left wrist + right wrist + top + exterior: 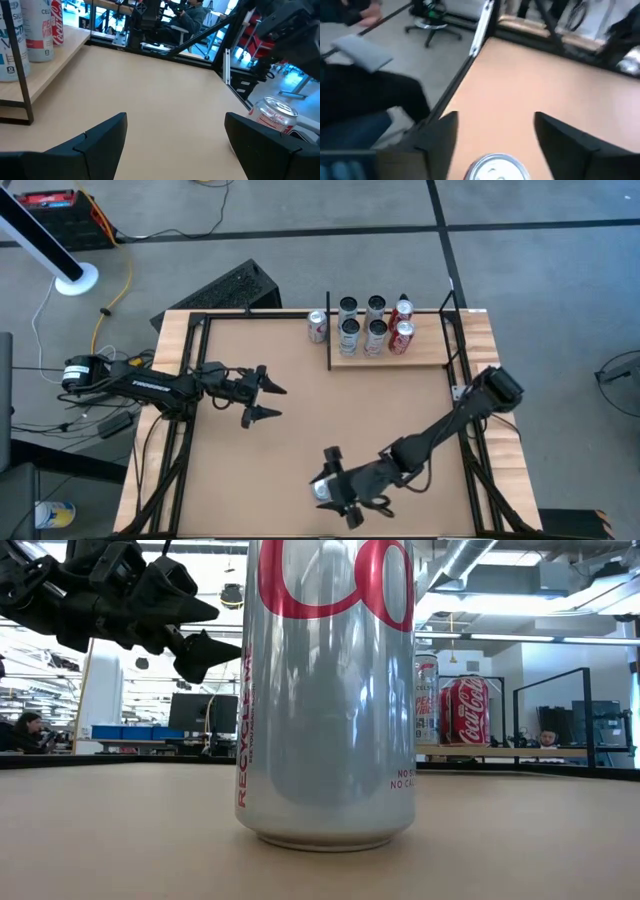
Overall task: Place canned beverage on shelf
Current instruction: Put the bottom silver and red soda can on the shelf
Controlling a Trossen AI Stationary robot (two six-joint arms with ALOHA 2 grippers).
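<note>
A silver canned beverage (321,492) stands upright on its base near the table's near edge; it fills the low view (325,690). My right gripper (336,486) is open above it, its fingers still higher than the can's top (496,169). The shelf (432,358), a pale wood board with black posts, stands at the far edge and holds several upright cans (375,326). My left gripper (268,400) hangs open and empty over the table's left middle, pointing level toward the right.
One more can (317,326) stands on the table just left of the shelf's black post. A black frame (190,380) runs along the table's edges. Bare tabletop lies between the near can and the shelf. People sit in the room beyond the table.
</note>
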